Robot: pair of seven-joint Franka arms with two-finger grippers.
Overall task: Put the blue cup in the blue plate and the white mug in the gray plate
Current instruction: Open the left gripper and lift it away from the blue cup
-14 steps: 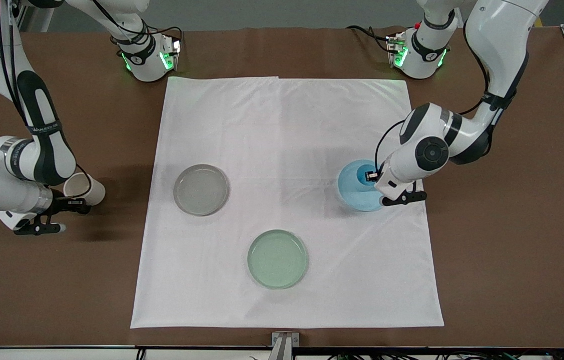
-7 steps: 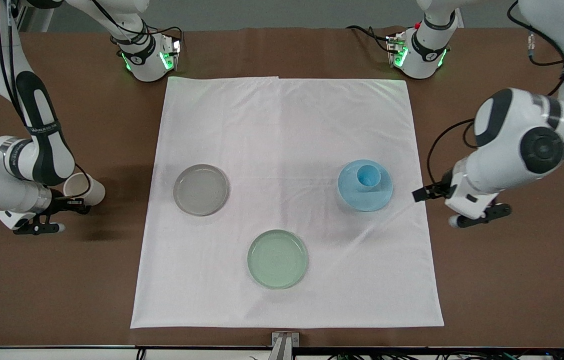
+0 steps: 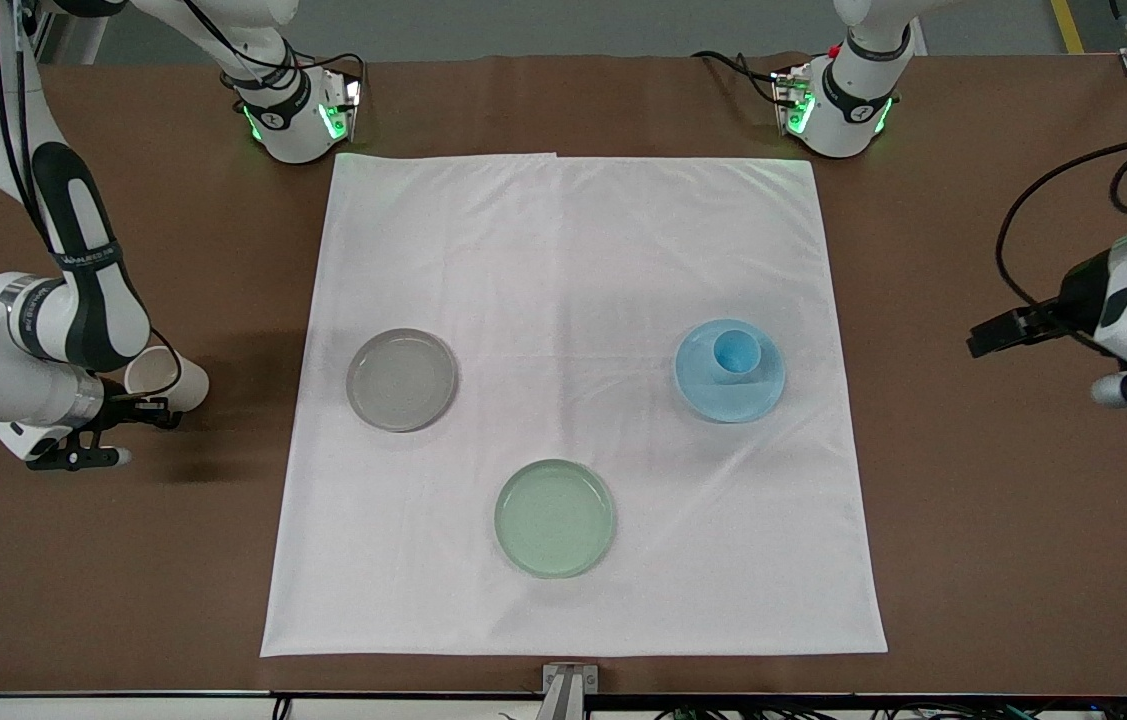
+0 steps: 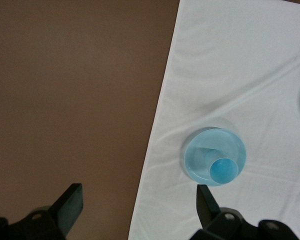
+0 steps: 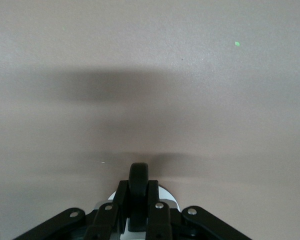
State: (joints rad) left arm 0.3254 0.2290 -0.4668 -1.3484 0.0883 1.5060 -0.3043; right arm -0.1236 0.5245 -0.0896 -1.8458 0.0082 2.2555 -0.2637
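on the brown table [image 3: 973, 550], seen from the front camera, a white cloth [image 3: 573, 250] holds three plates. the blue cup [image 3: 737, 352] stands upright in the blue plate [image 3: 729, 395], toward the left arm's end of the table. the gray plate [image 3: 401, 379] lies bare toward the right arm's end, and a pale green plate [image 3: 554, 517] lies nearer the camera than both. the left gripper [image 3: 1048, 355] hangs over bare table off the cloth's edge, well apart from the blue plate, fingers spread with nothing between them. the right gripper [image 3: 118, 430] sits low at the right arm's end, off the cloth, fingers clamped on the white mug [image 3: 166, 378], which tilts on its side, mouth showing

from the left wrist camera, the two dark fingertips [image 4: 70, 205] stand wide apart, framing brown table and the cloth's edge. the blue cup [image 4: 224, 170] sits in the blue plate [image 4: 200, 152], toward one side of it

from the right wrist camera, the right gripper's fingers [image 5: 155, 210] close around the mug's dark handle [image 5: 138, 187], with a sliver of the white mug [image 5: 166, 194] beneath, over plain brown table
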